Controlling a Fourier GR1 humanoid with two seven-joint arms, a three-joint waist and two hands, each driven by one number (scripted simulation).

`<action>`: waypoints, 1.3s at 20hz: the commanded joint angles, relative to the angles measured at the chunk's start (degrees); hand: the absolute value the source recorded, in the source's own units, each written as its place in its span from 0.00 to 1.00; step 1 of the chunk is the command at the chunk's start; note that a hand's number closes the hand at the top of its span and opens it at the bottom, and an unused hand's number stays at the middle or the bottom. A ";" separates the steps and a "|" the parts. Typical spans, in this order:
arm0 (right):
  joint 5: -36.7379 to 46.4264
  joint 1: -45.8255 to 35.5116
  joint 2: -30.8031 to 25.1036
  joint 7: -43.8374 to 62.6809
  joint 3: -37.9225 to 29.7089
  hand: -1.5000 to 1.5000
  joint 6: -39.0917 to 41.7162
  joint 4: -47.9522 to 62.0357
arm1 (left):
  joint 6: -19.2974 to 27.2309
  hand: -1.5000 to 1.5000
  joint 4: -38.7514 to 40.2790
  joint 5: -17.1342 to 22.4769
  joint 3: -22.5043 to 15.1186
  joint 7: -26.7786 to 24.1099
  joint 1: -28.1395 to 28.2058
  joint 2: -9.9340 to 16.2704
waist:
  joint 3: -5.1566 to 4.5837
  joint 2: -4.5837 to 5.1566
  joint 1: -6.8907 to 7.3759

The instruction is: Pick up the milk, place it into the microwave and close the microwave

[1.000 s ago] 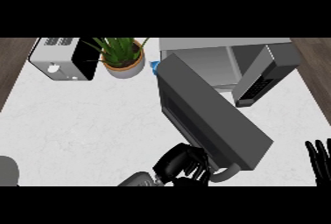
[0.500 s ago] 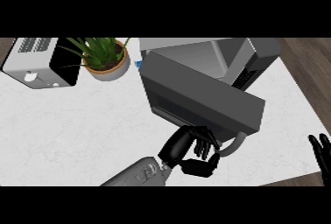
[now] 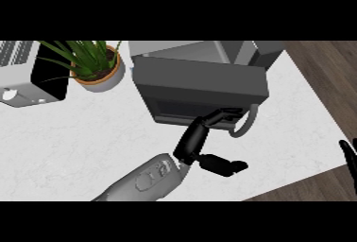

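Note:
The grey microwave (image 3: 209,52) stands at the back of the white counter (image 3: 70,137). Its dark door (image 3: 202,90) is swung almost fully across the front, with the curved handle (image 3: 247,124) at its lower right. My left hand (image 3: 194,142) reaches up from the lower middle. Its straight fingers (image 3: 222,115) press on the door's lower edge beside the handle, and the thumb (image 3: 225,166) sticks out to the right. No milk shows in the head view. My right hand (image 3: 346,153) rests open at the right edge, fingers up.
A potted plant (image 3: 94,66) stands just left of the microwave, and a silver toaster (image 3: 28,75) sits at the far left. The counter ends at the right, with brown wooden floor (image 3: 327,71) beyond it.
The microwave door has swung from wide open to nearly shut, with my left hand following it forward and its fingers straightening against it. The right hand stayed at the right edge.

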 commanded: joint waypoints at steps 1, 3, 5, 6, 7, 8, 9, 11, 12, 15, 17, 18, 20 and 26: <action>-1.86 -1.40 -0.85 1.23 -0.29 0.00 0.51 -0.39 | 2.15 0.00 1.56 3.37 1.31 -1.77 -3.76 -0.17 | 0.08 0.59 -1.40; -2.67 -1.65 -1.22 1.71 -0.17 0.00 0.87 -1.54 | 2.33 0.00 2.84 4.76 1.80 -2.33 -5.10 -0.17 | 0.05 0.62 -2.10; -3.89 -2.73 -2.55 2.52 -0.77 0.00 1.66 -1.02 | 2.64 0.00 3.83 5.65 1.64 -3.43 -5.66 -0.17 | 0.07 1.19 -2.44; -4.14 -3.50 -2.67 2.78 -0.33 0.00 1.91 -1.14 | 3.00 0.00 3.76 6.35 1.51 -2.82 -7.34 -0.18 | 0.15 1.00 -2.56; -4.39 -3.35 -2.91 3.03 -0.13 0.00 2.27 -1.44 | 4.07 0.00 4.18 6.63 1.17 -3.34 -7.17 -0.18 | 0.13 1.06 -3.34; -4.78 -3.66 -3.11 3.05 -0.10 0.00 2.63 -1.49 | 3.51 0.00 4.89 7.48 1.66 -3.34 -8.12 -0.18 | 0.17 1.22 -3.48; -5.36 -4.06 -3.11 2.83 -0.30 0.00 2.77 -1.64 | 3.95 0.00 5.16 8.45 2.10 -3.52 -8.28 -0.18 | 0.18 1.32 -3.89; -6.39 -4.67 -3.81 3.71 -0.18 0.00 3.31 -1.38 | 4.74 0.00 6.12 8.76 1.89 -4.08 -9.90 -0.18 | 0.24 1.52 -4.34; -7.26 -5.32 -3.75 3.86 -0.50 0.00 3.06 -1.31 | 4.34 0.00 6.57 9.66 2.22 -4.16 -10.26 -0.18 | 0.22 1.77 -4.42; -7.84 -6.39 -5.32 4.70 -0.96 0.00 3.65 -1.55 | 4.67 0.00 7.90 10.86 2.33 -4.55 -12.47 -0.18 | 0.23 1.89 -5.21; -9.11 -6.64 -5.54 5.03 -0.92 0.00 4.06 -1.92 | 5.10 0.00 8.73 11.93 2.60 -5.10 -13.14 -0.18 | 0.23 1.87 -5.90; -8.87 -7.09 -5.86 5.36 -0.71 0.00 4.09 -1.99 | 5.67 0.00 9.28 12.11 2.37 -4.82 -14.07 -0.18 | 0.28 1.90 -6.11; -9.63 -7.60 -6.43 6.01 -0.54 0.00 4.56 -1.59 | 5.37 0.00 9.92 13.05 2.24 -5.34 -14.86 -0.18 | 0.32 2.23 -6.33; -11.42 -9.04 -7.87 7.47 -1.64 0.00 4.13 -1.40 | 6.13 0.00 11.90 14.94 1.78 -7.68 -15.85 -0.17 | 0.29 2.56 -7.39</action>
